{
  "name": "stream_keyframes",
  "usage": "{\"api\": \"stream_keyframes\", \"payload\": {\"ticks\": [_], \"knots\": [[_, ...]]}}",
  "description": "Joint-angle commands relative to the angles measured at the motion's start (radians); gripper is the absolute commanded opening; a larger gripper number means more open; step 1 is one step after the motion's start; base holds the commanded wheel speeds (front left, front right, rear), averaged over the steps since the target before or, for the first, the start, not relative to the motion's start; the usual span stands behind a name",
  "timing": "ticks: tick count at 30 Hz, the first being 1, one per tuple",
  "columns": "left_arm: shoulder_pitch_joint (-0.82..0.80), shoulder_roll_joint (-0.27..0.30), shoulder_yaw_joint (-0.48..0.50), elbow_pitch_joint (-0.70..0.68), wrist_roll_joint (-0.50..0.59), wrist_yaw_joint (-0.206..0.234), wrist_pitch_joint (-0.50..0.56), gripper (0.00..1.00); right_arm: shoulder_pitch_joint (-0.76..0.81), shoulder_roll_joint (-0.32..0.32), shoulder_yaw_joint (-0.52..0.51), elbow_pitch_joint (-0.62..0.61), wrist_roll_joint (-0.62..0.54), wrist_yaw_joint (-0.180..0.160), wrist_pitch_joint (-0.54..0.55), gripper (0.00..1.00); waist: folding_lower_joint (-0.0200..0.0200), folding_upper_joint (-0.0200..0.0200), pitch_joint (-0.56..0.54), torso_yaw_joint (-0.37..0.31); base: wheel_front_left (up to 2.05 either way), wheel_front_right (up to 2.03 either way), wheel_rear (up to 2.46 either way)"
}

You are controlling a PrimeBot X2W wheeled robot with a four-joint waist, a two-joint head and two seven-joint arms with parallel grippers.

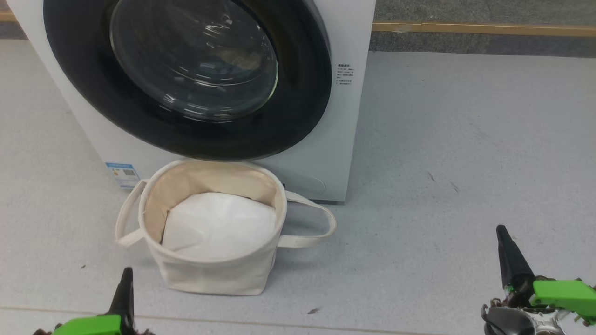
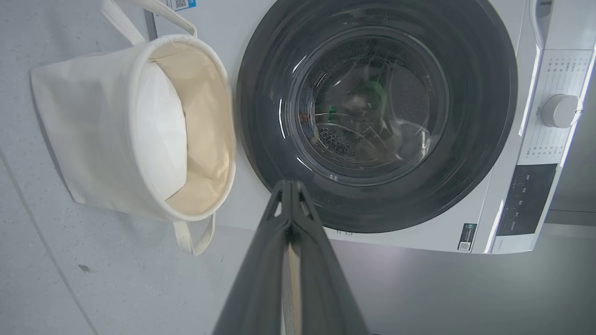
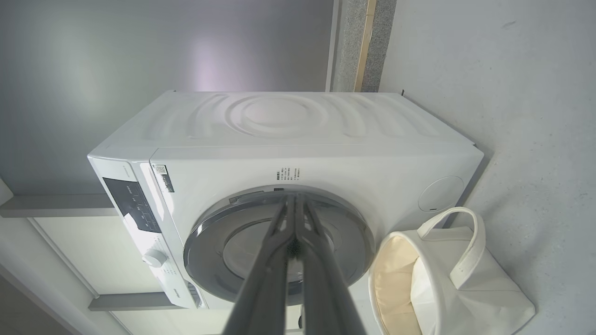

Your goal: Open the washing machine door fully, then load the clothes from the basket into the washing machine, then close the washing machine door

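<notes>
While both arms hang low and away from the work, the washing machine door (image 1: 298, 97) looks shut against the front of the white washing machine (image 1: 347, 139), its black rim flush as far as the right wrist view lets me judge. The canvas basket (image 1: 209, 274) stands on the grey floor (image 1: 442, 163) just in front of the door, its far rim almost under the black ring. Inside it I see the flat white liner pad (image 1: 219, 225), with no blue garment on top. Behind the glass sits a pale tan and blue patch (image 1: 240, 59) that may be the clothes, though reflections blur it too much to be sure.

The left gripper (image 1: 126, 274) has its two dark fingers pressed together with nothing between them, and the right gripper (image 1: 503, 235) is pinched closed the same way, also holding nothing. Both are well apart from door and basket.

My read is that loading and closing are done, or nearly. What is left would be confirming the latch has caught, perhaps with a flat push on the rim. If that patch is only a reflection, the door needs opening first, which calls for parted fingers hooked at the rim's edge.
</notes>
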Motion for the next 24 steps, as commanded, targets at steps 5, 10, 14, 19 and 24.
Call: {"api": "stream_keyframes", "payload": {"ticks": [5,10,14,19,24], "knots": [[-0.011,-0.002,0.048,-0.038,-0.015,-0.011,0.010,0.00,-0.015,-0.004,0.014,-0.032,0.028,0.000,0.009,0.00,0.0000,0.0000,0.000,0.001,0.00,0.00,0.00],[-0.011,-0.002,0.048,-0.038,-0.015,-0.011,0.011,0.00,-0.015,-0.004,0.014,-0.032,0.028,0.000,0.009,0.00,0.0000,0.0000,0.000,0.001,0.00,0.00,0.00],[-0.011,-0.002,0.049,-0.038,-0.014,-0.011,0.011,0.00,-0.015,-0.004,0.014,-0.032,0.028,0.000,0.009,0.00,0.0000,0.0000,0.000,0.001,0.00,0.00,0.00],[-0.011,-0.003,0.050,-0.038,-0.014,-0.011,0.011,0.00,-0.015,-0.004,0.014,-0.032,0.028,0.000,0.009,0.00,0.0000,0.0000,0.000,0.001,0.00,0.00,0.00],[-0.011,-0.003,0.050,-0.038,-0.013,-0.011,0.012,0.00,-0.015,-0.004,0.014,-0.032,0.029,0.000,0.009,0.00,0.0000,0.0000,0.000,0.001,0.00,0.00,0.00]]}}
